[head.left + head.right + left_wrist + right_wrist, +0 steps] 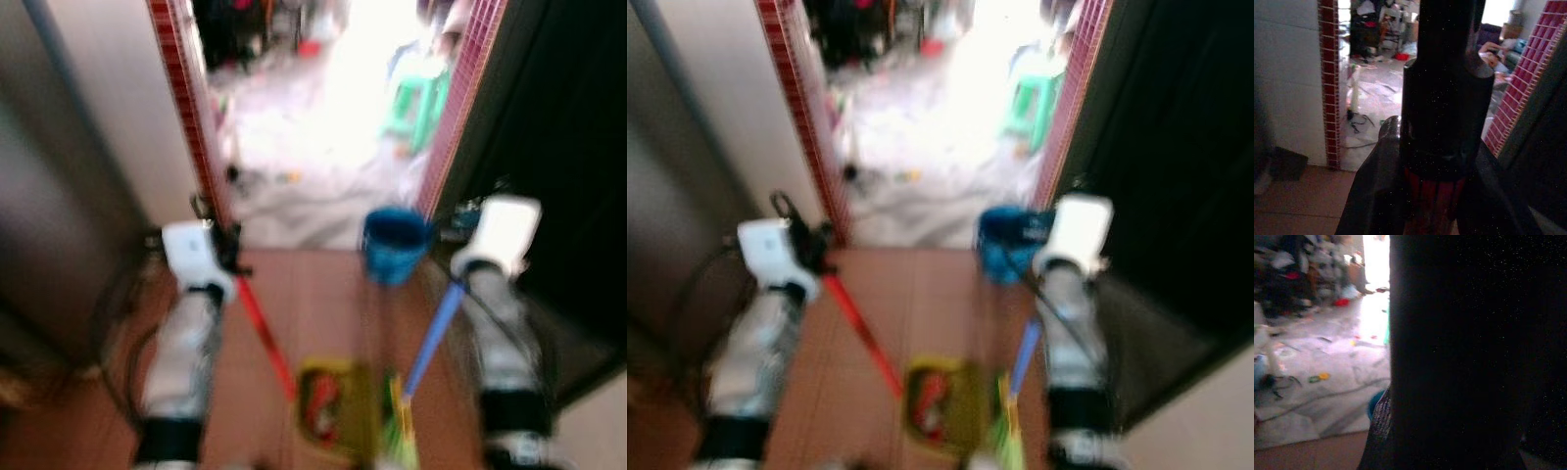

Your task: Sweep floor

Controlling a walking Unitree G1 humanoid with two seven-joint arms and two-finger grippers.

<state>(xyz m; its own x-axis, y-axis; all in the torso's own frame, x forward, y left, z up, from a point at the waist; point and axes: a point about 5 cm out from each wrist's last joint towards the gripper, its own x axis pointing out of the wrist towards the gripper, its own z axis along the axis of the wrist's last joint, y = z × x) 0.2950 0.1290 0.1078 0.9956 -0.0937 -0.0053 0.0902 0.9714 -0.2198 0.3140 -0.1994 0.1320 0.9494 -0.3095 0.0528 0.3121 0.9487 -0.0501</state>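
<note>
The head views are blurred. My left gripper (231, 258) is shut on a red handle (266, 338) that slants down to a yellow-green dustpan (338, 406) on the brown tile floor. In the left wrist view the handle's black end piece (1447, 98) and red shaft (1434, 205) sit between my fingers. My right gripper (462, 282) is shut on a blue broom handle (432, 338), whose green bristles (398, 431) rest beside the dustpan. The right wrist view is mostly dark behind that handle (1449, 357).
A blue bucket (395, 243) stands at the doorway threshold ahead. Red-tiled door jambs (186, 108) frame a bright, cluttered room with litter on a pale floor (304, 166) and a green stool (421, 98). A dark door (558, 166) is to the right, and a wall with cables (127, 323) to the left.
</note>
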